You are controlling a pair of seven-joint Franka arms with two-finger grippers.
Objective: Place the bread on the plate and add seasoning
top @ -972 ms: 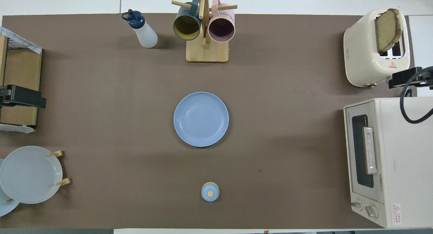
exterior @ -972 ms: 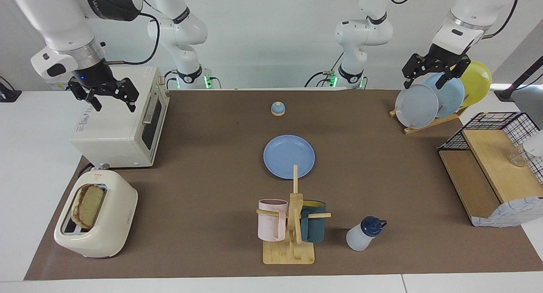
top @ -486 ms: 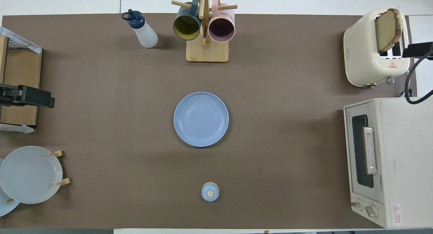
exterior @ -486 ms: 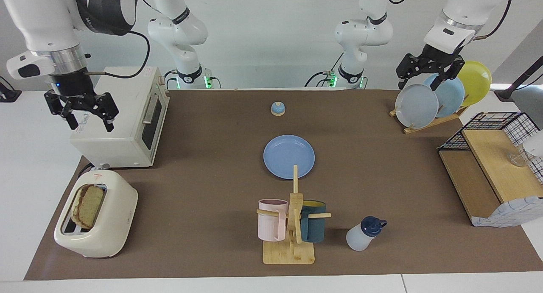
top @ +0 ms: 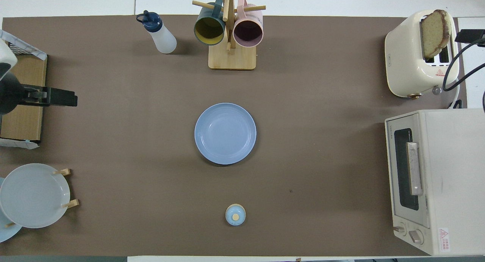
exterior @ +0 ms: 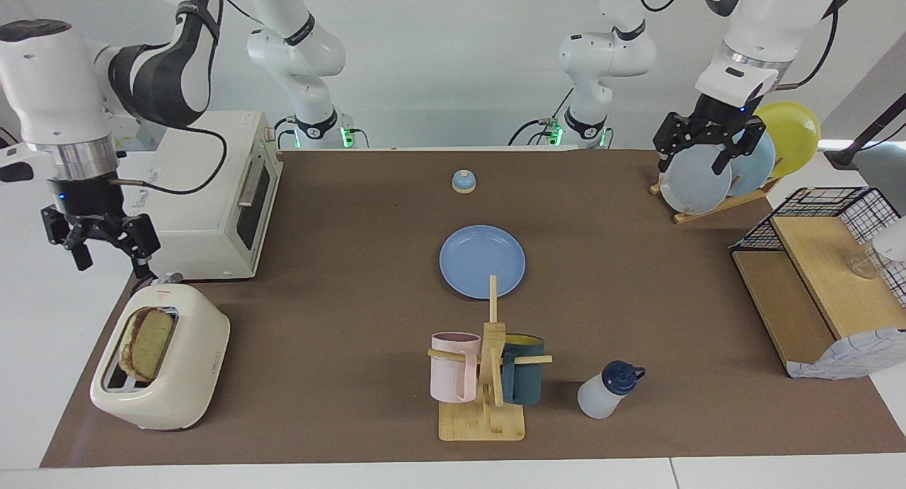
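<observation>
The bread stands upright in a slot of the cream toaster at the right arm's end of the table; it also shows in the overhead view. The medium-blue plate lies bare at the table's middle, and shows in the overhead view. The seasoning bottle stands beside the mug rack, and shows in the overhead view. My right gripper is open and empty, up in the air just above the toaster's robot-side end. My left gripper is open and empty high up by the wire-and-wood shelf.
A white toaster oven stands nearer to the robots than the toaster. A wooden mug rack holds a pink and a dark mug. A plate rack holds pale and yellow plates. A wire-and-wood shelf and a small bell are also there.
My right gripper has come off the toaster oven, dropped and moved toward the toaster. My left gripper has lowered slightly by the wire-and-wood shelf. Bread, plate and bottle have not moved.
</observation>
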